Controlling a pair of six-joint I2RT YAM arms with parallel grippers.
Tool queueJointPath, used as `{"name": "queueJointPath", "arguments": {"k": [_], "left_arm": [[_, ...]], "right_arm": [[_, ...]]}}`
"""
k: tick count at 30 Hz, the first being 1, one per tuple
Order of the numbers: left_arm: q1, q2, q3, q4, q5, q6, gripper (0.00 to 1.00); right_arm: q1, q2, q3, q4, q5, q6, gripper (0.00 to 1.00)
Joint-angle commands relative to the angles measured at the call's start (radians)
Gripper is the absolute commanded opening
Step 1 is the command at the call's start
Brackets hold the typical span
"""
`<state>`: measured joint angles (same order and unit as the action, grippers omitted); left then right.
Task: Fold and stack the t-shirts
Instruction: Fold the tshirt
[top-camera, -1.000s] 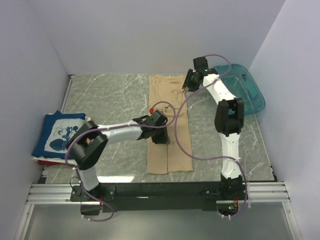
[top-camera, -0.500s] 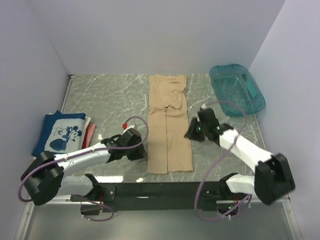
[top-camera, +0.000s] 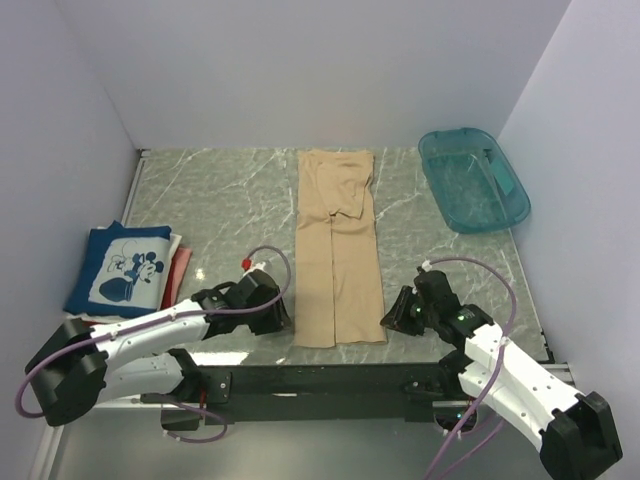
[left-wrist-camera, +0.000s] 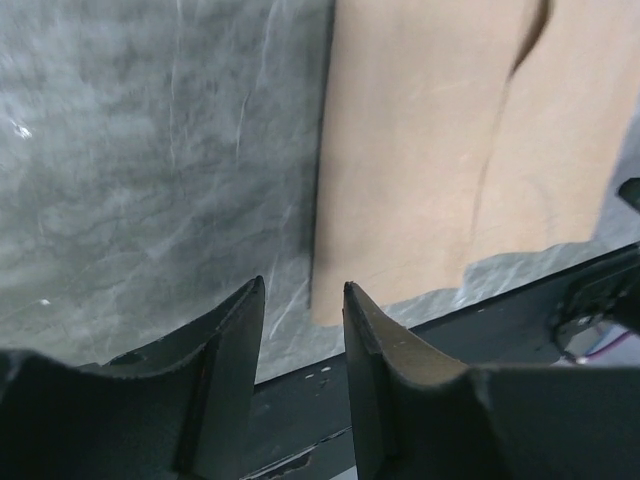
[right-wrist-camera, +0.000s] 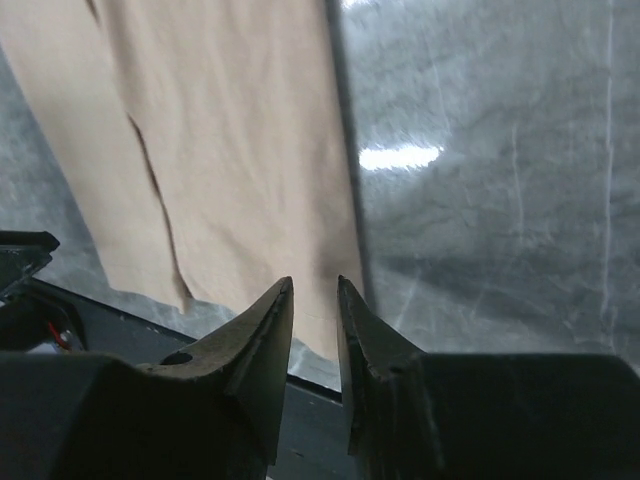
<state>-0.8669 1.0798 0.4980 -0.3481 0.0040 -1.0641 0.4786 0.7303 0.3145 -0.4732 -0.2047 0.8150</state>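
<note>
The tan t-shirt (top-camera: 338, 250) lies folded into a long narrow strip down the middle of the table; its near end shows in the left wrist view (left-wrist-camera: 440, 160) and the right wrist view (right-wrist-camera: 230, 150). My left gripper (top-camera: 283, 313) is open and empty, just left of the strip's near left corner. My right gripper (top-camera: 393, 312) is open and empty, just right of the near right corner. The navy t-shirt with the mouse print (top-camera: 118, 268) lies folded on the red t-shirt (top-camera: 181, 268) at the left edge.
A teal plastic tub (top-camera: 473, 179) stands at the back right. White walls close in the table on three sides. The black rail (top-camera: 330, 380) with the arm bases runs along the near edge.
Both arms have drawn back from the far and middle part of the tan strip to its near end, the left to its near left corner, the right to its near right corner.
</note>
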Motion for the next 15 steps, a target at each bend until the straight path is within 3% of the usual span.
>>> {"name": "queueJointPath", "arguments": {"k": [1, 9, 15], "left_arm": [[-0.038, 0.043, -0.009, 0.023, 0.008, -0.034, 0.43], [-0.101, 0.12, -0.016, 0.055, -0.002, -0.083, 0.48], [-0.116, 0.163, -0.015, 0.072, -0.001, -0.103, 0.46]], "right_arm": [[0.008, -0.019, -0.011, -0.022, -0.021, -0.008, 0.31], [0.011, 0.027, -0.023, -0.036, -0.03, -0.057, 0.4], [0.011, 0.041, -0.034, -0.034, -0.052, -0.06, 0.38]]}}
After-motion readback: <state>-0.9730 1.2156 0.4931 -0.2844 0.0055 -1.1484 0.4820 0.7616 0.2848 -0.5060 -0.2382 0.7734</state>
